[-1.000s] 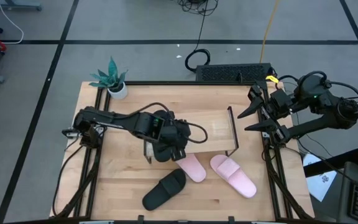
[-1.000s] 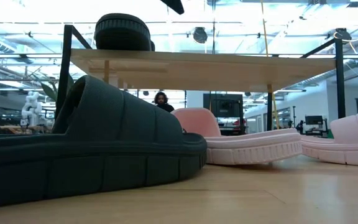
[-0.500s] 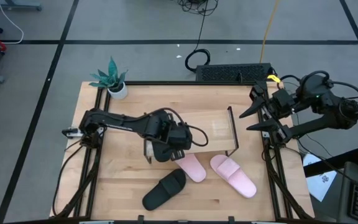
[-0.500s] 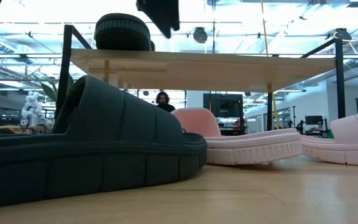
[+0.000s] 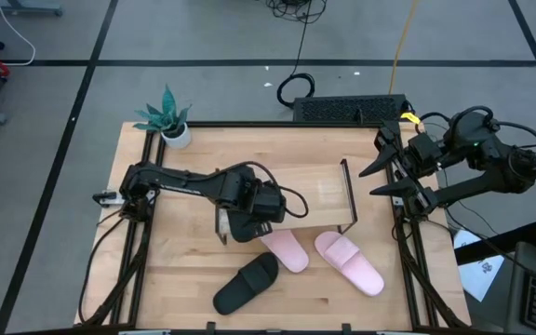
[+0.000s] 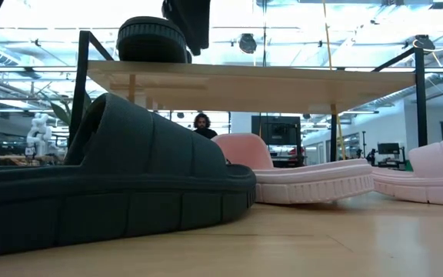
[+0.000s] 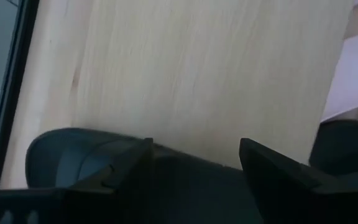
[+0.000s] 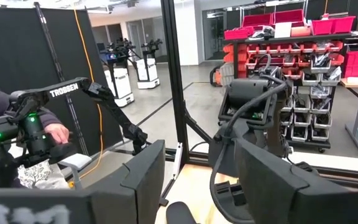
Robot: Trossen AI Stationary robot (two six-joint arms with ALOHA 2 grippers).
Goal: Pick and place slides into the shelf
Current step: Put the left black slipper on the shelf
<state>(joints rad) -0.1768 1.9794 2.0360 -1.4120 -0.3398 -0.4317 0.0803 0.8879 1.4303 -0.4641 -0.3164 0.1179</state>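
The wooden worktop (image 5: 184, 270) carries a low shelf (image 5: 319, 191) with a pale board top and thin black frame, standing towards its far side. The left arm reaches across the shelf's left end, and its end effector (image 5: 249, 221) hangs there over a black slide (image 6: 151, 40) that sits on the shelf board. The left wrist view shows the fingers (image 7: 132, 171) spread wide, standing either side of that slide's dark strap with the board's pale grain beyond; whether they touch it I cannot tell. The right arm waits at the worktop's right edge, its end effector (image 5: 380, 179) open and holding nothing.

On the worktop in front of the shelf lie the second black slide (image 5: 247, 283) and two pink slides (image 5: 285, 249), (image 5: 349, 262), the nearer pink one partly under the shelf's front edge. The low and left wrist views show the black slide up on the board. A small potted plant (image 5: 167, 117) stands at the far left corner. The right wrist view alone shows a person's hand (image 8: 56, 132) and red storage bins (image 8: 291, 28) in the room.
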